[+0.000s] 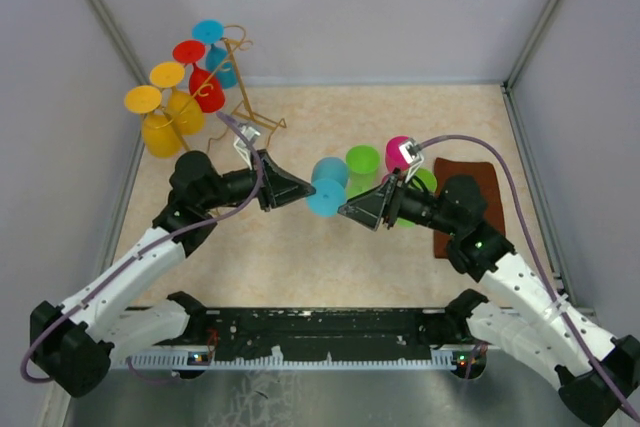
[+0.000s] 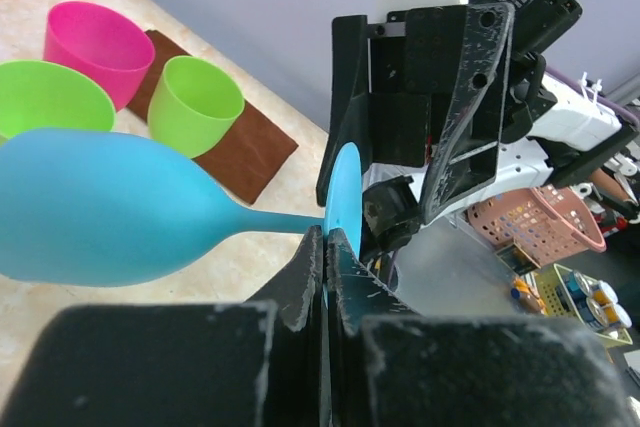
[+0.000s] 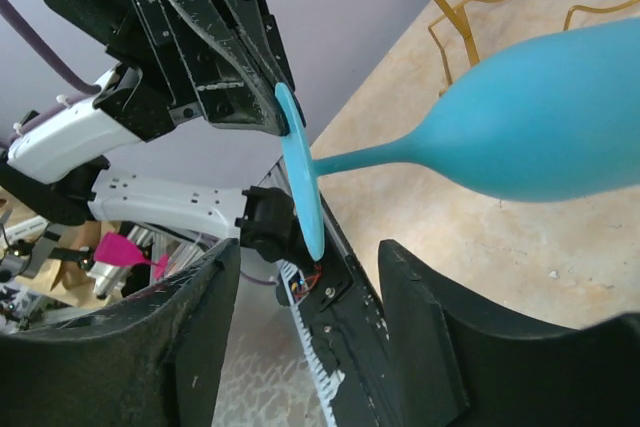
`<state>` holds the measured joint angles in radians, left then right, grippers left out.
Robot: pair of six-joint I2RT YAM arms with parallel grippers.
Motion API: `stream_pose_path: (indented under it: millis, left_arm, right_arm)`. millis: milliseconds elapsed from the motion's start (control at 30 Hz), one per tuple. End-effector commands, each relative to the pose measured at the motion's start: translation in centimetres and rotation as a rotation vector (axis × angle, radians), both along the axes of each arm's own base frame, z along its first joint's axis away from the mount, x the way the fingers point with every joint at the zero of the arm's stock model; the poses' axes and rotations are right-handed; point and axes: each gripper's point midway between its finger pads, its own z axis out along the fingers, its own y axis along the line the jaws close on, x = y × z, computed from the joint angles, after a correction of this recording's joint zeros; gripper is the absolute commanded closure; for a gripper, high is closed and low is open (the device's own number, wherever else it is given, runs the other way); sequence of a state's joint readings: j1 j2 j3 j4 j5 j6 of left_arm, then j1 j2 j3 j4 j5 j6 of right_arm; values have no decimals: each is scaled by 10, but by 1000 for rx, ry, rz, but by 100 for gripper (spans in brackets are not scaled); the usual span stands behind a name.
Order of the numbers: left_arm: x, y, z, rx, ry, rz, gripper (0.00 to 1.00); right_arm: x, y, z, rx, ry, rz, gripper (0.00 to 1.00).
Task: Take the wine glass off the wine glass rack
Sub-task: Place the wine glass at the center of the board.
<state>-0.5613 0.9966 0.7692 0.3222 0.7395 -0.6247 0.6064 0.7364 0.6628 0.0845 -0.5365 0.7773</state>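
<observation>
My left gripper (image 1: 303, 190) is shut on the round foot of a light blue wine glass (image 1: 327, 187) and holds it sideways above the table, bowl pointing to the back. In the left wrist view the jaws (image 2: 328, 239) pinch the foot (image 2: 343, 197), and the bowl (image 2: 90, 207) lies to the left. My right gripper (image 1: 346, 210) is open, facing the left gripper. In the right wrist view (image 3: 305, 259) the glass foot (image 3: 300, 182) sits just above its spread fingers, not touching them. The golden wire rack (image 1: 243, 72) stands at the back left, with yellow (image 1: 160, 133), red (image 1: 206, 89) and blue (image 1: 221, 65) glasses hanging on it.
Upright cups stand right of centre: a green one (image 1: 362, 161), a pink one (image 1: 397, 152) and a second green one (image 1: 426, 179) near a brown mat (image 1: 466, 202). The grey enclosure walls rise close behind the rack and along both sides.
</observation>
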Motion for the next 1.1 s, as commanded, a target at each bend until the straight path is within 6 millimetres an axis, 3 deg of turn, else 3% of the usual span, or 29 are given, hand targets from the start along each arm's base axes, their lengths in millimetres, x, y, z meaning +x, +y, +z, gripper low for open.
stream_pose_path:
  millis: [0, 133, 467, 600, 767, 900, 1067]
  left_arm:
    - [-10, -7, 10, -33, -31, -21, 100]
    - [-16, -8, 4, -22, -16, -24, 100]
    - [-27, -7, -1, -18, 2, -40, 100]
    - [-31, -6, 0, -26, 7, -44, 100]
    - [-34, -7, -1, -34, 14, -47, 100]
    - [-40, -6, -5, -27, 22, -74, 78]
    - [-51, -3, -15, -25, 61, -102, 75]
  right_arm:
    - [-2, 6, 37, 67, -106, 10, 44]
    - [0, 7, 38, 72, -113, 9, 54]
    - [-6, 11, 47, 110, -131, 52, 94]
    - [-7, 12, 48, 107, -134, 62, 100]
    - [-9, 13, 48, 95, -140, 78, 100]
    - [-9, 13, 52, 89, -169, 77, 100]
    - [-11, 13, 57, 67, -217, 80, 100]
